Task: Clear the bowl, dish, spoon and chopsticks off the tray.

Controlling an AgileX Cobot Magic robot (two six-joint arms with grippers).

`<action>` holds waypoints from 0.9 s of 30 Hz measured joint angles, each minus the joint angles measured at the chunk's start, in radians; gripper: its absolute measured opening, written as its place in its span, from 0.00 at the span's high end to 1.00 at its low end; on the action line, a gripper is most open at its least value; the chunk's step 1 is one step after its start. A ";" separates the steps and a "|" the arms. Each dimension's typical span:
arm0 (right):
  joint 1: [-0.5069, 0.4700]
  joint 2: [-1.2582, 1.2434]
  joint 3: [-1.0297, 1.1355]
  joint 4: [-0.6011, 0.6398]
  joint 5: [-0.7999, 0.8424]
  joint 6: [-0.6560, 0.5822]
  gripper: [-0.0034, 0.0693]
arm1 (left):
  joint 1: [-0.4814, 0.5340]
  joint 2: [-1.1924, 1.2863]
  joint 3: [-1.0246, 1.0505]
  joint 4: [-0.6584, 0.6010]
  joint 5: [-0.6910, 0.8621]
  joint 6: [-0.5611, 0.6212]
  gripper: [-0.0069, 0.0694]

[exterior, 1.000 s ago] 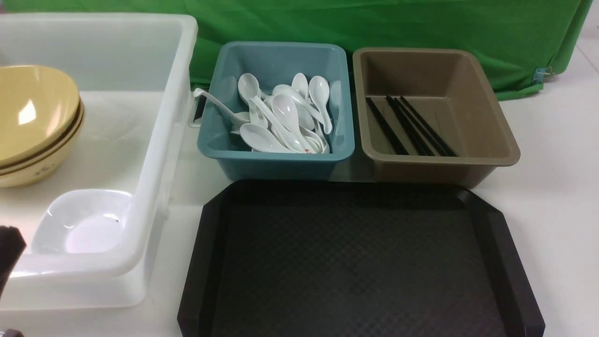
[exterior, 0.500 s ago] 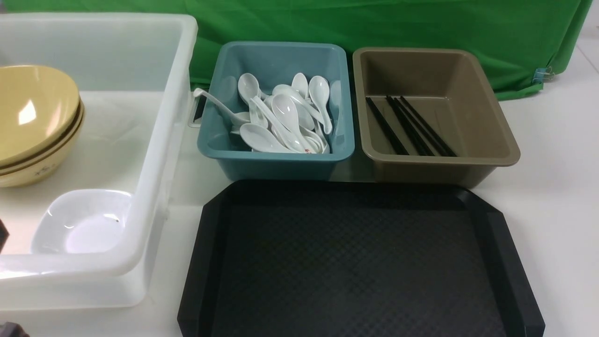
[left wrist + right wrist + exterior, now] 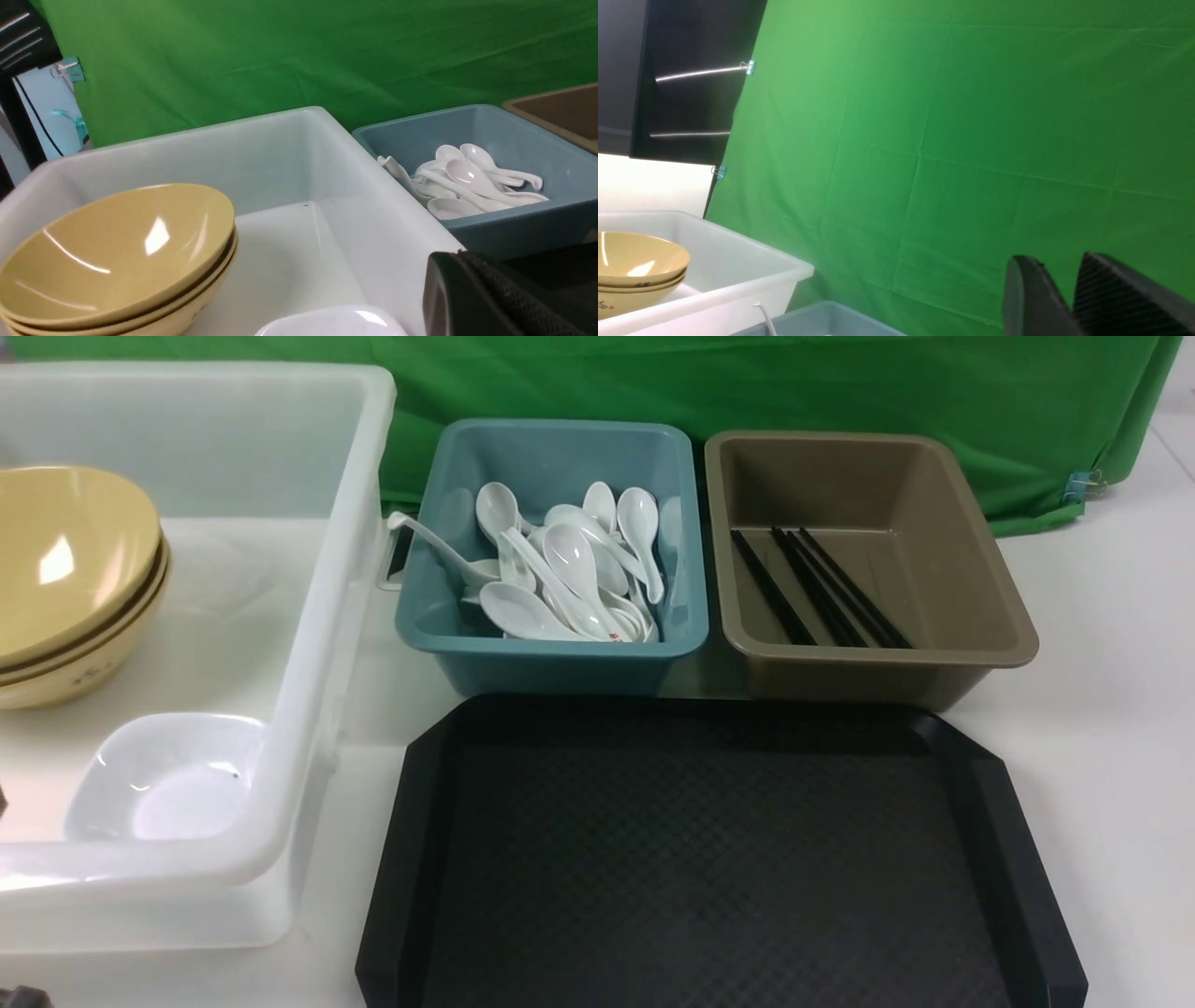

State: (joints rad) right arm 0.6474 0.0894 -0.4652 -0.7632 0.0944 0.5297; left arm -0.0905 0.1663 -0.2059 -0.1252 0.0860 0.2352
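Observation:
The black tray [image 3: 407,859] lies bare at the front. Stacked mustard-yellow bowls [image 3: 65,569] sit in the white tub [image 3: 308,644], the top bowl [image 3: 117,247] tilted. A white dish [image 3: 163,784] rests in that tub's near corner. White spoons [image 3: 560,569] fill the teal tub [image 3: 551,658]; one shows a red mark [image 3: 613,636]. Black chopsticks [image 3: 822,588] lie in the brown tub [image 3: 887,658]. My left gripper [image 3: 460,256] is shut and holds nothing, hovering by the white tub's near wall. My right gripper [image 3: 1057,266] is open and holds nothing, raised against the green cloth.
A green cloth [image 3: 747,383] hangs behind the tubs. The teal and brown tubs stand side by side just behind the tray. White tabletop [image 3: 1102,728] shows to the right of the tray and the brown tub.
The dark part of my left arm at the front view's left edge has slid almost out of the picture. Nothing on the table has moved.

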 joint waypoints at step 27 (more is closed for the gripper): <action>0.000 0.000 0.000 0.000 -0.001 0.001 0.66 | 0.128 -0.165 0.214 0.048 0.149 -0.130 0.91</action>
State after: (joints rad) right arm 0.6474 0.0894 -0.4652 -0.7632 0.0937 0.5309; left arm 0.0375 0.0017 0.0077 -0.0776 0.2346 0.1050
